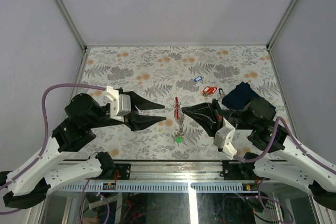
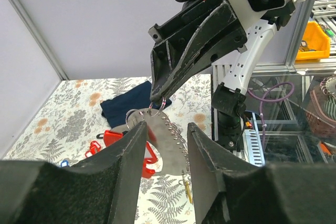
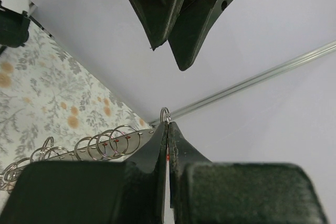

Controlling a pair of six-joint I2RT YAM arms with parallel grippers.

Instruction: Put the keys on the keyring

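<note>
Clearance record.
- Gap between left gripper, fingers spread, and right gripper: narrow, taken up by the hanging keyring.
- Table, far left: open passage.
- Far right: keys and dark cloth in the way.
- Walls: close three sides.

Top camera looks steeply down from 6 o'clock over the grey fern-printed tabletop; left wrist camera sits close behind the black left gripper, facing 3 o'clock; right wrist camera sits behind the black right gripper, facing 9 o'clock; all share the silvery metal keyring chain.
</note>
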